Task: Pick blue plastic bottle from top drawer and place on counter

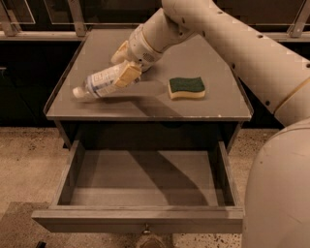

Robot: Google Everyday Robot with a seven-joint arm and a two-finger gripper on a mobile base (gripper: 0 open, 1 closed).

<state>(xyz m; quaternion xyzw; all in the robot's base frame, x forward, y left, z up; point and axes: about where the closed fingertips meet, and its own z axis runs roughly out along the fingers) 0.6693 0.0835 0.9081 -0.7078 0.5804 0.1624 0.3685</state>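
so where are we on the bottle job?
Done: the blue plastic bottle is out of the top drawer, which stands open. In hand: the pincer is opening around the bottle, tilted, cap leftward, over the counter. Left: finish the release; contact with the counter can't be judged.

I take this for a lab or test bay, not a home: 1 grey-brown flat cabinet counter (pixel 97 53), a speckled stone floor (pixel 29 155), and dark metal-framed glass panels (pixel 53 12) behind. My gripper (pixel 127 72) hangs over the counter's left half, opening around the small clear blue-labelled plastic bottle (pixel 99 83).
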